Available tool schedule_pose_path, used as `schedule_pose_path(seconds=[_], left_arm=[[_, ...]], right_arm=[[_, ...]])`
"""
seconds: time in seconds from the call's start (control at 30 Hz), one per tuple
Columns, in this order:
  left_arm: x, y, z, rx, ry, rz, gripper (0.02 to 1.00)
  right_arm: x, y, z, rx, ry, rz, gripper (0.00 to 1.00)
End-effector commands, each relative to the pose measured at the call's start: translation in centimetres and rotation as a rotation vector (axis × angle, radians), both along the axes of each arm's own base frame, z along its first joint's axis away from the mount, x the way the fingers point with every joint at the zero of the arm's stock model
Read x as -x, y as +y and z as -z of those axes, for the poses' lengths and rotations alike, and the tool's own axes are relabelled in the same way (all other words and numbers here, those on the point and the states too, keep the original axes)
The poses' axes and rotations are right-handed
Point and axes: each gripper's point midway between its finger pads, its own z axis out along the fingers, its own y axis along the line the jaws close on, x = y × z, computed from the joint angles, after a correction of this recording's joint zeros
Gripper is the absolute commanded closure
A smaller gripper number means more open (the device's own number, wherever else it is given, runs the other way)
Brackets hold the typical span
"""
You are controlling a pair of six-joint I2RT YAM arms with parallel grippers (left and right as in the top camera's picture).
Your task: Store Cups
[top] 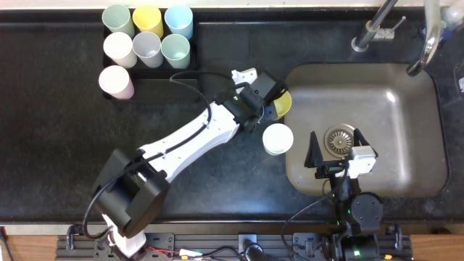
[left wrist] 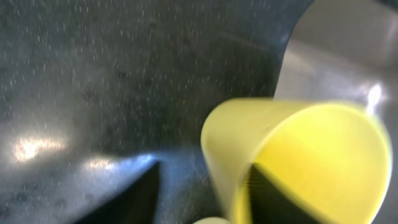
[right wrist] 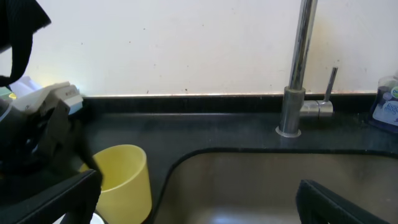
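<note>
Straddling wall of yellow cup [left wrist: 298, 162] with left jaws, spread: one finger inside, other outside with gap to wall. Blurred there, cut off at edge; from above mostly hidden under left wrist. Upright on surface [top: 58, 145] at left rim of sink [top: 406, 130]. Right jaws spread wide, over sink beside drain [top: 338, 139]. White cup [top: 278, 138] just beside yellow cup. Far left: black tray [top: 196, 45] with seven cups [top: 147, 47], pink cup [top: 116, 82] in front row. Black speckled surface, steel sink, faucet [right wrist: 303, 62], pale wall [right wrist: 186, 43] behind.
</note>
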Motion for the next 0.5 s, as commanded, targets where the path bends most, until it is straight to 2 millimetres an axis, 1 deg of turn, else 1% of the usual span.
schedule_pose_path(seconds=[0.03,0.1,0.2,0.3,0.37,0.4,0.47,0.5], left_arm=[[-1.6,0.4,-0.9,0.008,-0.033,-0.029,0.982],[-2.5,0.7,-1.9,0.008,-0.058,-0.048,0.982],[-3.9,1.8,-4.2,-0.014,-0.098,-0.092,0.980],[-4.9,4.3,-6.9,-0.040,-0.122,-0.150,0.982],[-5.2,6.7,-8.4,-0.045,-0.119,-0.198,0.982],[-5.3,8.5,-8.9,-0.049,-0.105,-0.234,0.982],[-5.1,12.4,-9.5,-0.058,-0.056,-0.335,0.982],[-4.9,14.7,-9.7,-0.067,-0.024,-0.397,0.982]], right_arm=[[0.0,0.0,0.3,-0.004,-0.001,-0.004,0.005],[0.0,0.0,0.3,-0.004,-0.001,-0.004,0.003],[0.0,0.0,0.3,-0.004,-0.001,-0.004,0.005],[0.0,0.0,0.3,-0.004,-0.001,-0.004,0.005],[0.0,0.0,0.3,-0.004,-0.001,-0.004,0.005],[0.0,0.0,0.3,-0.004,-0.001,-0.004,0.007],[0.0,0.0,0.3,-0.004,-0.001,-0.004,0.005],[0.0,0.0,0.3,-0.004,-0.001,-0.004,0.003]])
